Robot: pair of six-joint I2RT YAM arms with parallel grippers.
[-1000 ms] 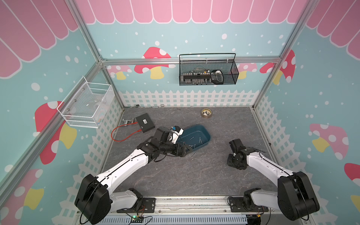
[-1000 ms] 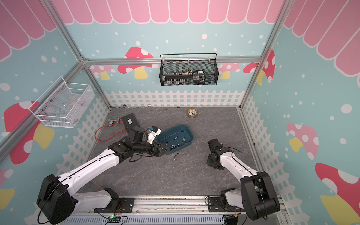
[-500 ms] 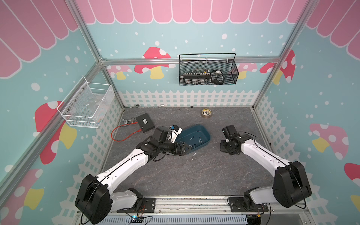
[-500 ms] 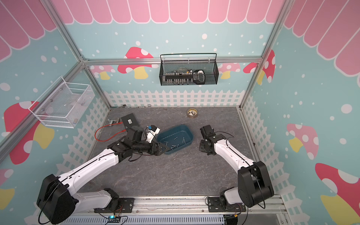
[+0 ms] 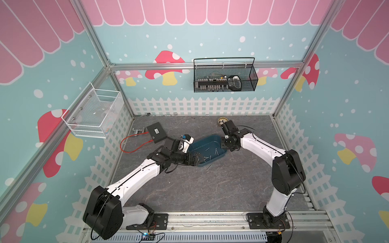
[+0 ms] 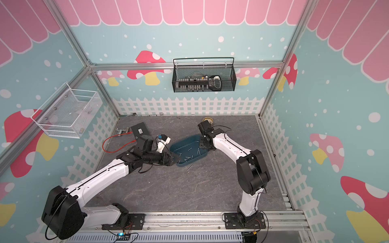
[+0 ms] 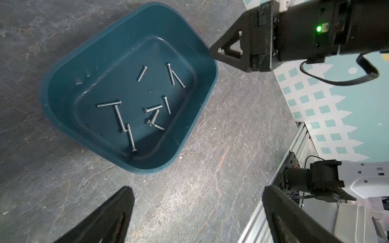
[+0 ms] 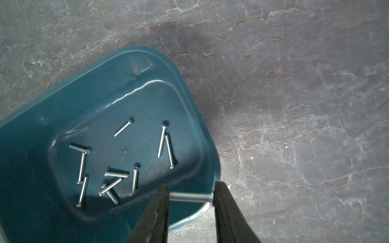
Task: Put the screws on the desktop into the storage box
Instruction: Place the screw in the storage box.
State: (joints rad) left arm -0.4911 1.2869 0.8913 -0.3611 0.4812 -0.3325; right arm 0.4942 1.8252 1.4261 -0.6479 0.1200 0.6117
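Observation:
The teal storage box [image 5: 203, 146] [image 6: 185, 145] stands mid-desktop, and several silvery screws [image 5: 210, 157] [image 7: 120, 117] [image 8: 162, 141] lie on its floor. One screw [image 5: 208, 167] [image 6: 190, 167] rests on the marbled desktop [image 5: 210, 189] just in front of the box. My right gripper [image 5: 223, 145] [image 8: 191, 189] hovers over the box's right end, shut on a screw [image 8: 189, 197] pinched end to end between its fingertips. My left gripper [image 5: 197, 160] [image 7: 196, 188] is open and holds nothing, at the box's front-left corner.
A flat black box [image 5: 156, 132] with a red cable [image 5: 134, 145] lies at the back left. A small round tin [image 5: 222, 120] sits near the back fence. A black wire basket [image 5: 225, 82] and a white mesh basket [image 5: 92, 114] hang on the walls.
My right arm has swung from the front right of the desktop back and leftward to the box's right end, keeping its grip. The left arm has barely moved.

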